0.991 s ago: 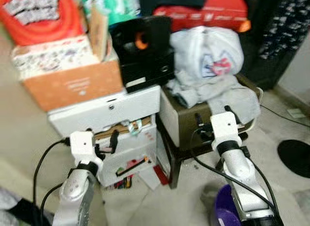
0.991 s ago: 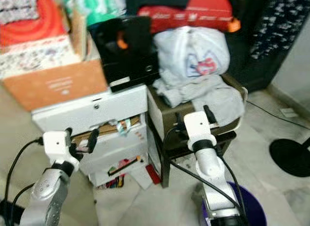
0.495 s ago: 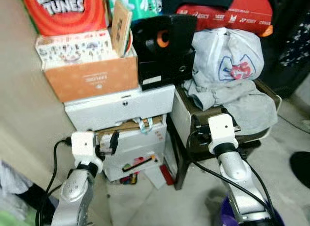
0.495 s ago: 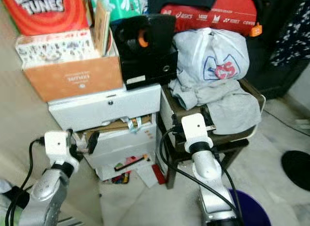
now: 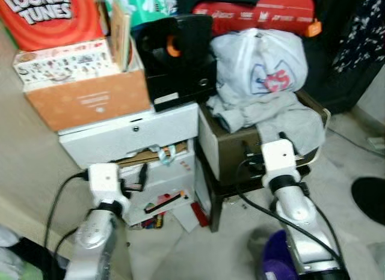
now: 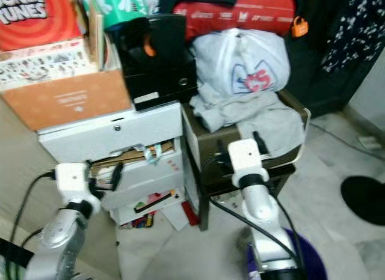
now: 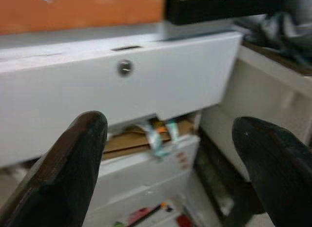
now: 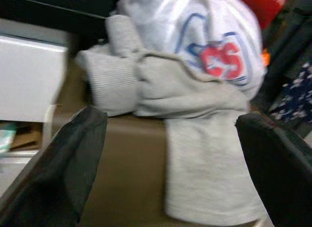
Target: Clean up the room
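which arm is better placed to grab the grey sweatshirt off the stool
Right. The right gripper is open and raised just in front of the crumpled grey fabric sweatshirt on the brown stool. The left gripper faces the white drawer unit, off to the side.

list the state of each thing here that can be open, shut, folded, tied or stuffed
left gripper: open, holding nothing
right gripper: open, holding nothing
top drawer: shut
middle drawer: ajar, papers sticking out
grey garment: crumpled, draped over the stool
white plastic bag: full, top bunched
orange box: open-topped, stuffed
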Tool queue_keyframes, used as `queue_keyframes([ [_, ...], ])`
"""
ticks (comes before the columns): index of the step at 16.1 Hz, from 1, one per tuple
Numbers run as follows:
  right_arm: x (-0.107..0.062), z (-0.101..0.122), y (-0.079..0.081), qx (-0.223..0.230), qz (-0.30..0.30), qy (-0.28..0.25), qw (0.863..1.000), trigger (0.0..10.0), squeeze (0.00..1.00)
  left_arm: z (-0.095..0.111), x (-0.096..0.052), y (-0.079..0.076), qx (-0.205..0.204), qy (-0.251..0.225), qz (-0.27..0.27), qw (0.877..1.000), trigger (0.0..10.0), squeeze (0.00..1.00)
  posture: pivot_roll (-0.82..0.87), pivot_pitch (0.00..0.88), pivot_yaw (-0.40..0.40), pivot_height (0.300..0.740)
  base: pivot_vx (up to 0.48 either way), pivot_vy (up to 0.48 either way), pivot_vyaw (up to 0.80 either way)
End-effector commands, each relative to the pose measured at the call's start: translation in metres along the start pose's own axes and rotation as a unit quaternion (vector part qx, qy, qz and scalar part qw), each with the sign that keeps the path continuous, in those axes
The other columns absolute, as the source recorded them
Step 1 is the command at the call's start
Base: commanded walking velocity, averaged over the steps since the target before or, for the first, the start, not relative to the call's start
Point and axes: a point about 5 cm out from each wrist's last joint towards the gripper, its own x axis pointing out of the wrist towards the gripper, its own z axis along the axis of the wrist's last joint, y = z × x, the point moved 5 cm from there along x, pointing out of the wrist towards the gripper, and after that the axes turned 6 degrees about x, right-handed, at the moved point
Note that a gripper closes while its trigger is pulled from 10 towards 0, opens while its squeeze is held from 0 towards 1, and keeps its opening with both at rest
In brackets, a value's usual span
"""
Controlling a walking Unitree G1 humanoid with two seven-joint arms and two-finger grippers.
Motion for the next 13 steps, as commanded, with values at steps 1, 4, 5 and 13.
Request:
queue_keyframes([
  [1, 0.0013, 0.0025, 0.0056, 0.011, 0.007, -0.002, 1.000, 10.0, 0.00, -0.0010, -0.0019, 0.0099, 0.004, 0.005, 0.012, 1.000, 10.0, 0.00, -0.06, 0.092, 0.016, 0.740, 0.000, -0.360, 0.00],
  [4, 0.0019, 0.0016, 0.0047, 0.014, 0.006, 0.000, 1.000, 10.0, 0.00, -0.0011, -0.0012, 0.0098, 0.004, 0.006, 0.011, 1.000, 10.0, 0.00, -0.06, 0.095, 0.012, 0.740, 0.000, -0.361, 0.00],
  [5, 0.0020, 0.0016, 0.0046, 0.014, 0.005, 0.000, 1.000, 10.0, 0.00, -0.0012, -0.0010, 0.0100, 0.007, 0.007, 0.011, 1.000, 10.0, 0.00, -0.06, 0.095, 0.013, 0.740, 0.000, -0.386, 0.00],
  [13, 0.0016, -0.0015, 0.0019, 0.023, -0.005, 0.005, 1.000, 10.0, 0.00, -0.0012, 0.0007, 0.0108, -0.002, 0.007, 0.015, 1.000, 10.0, 0.00, -0.06, 0.093, 0.018, 0.740, 0.000, -0.120, 0.07],
])
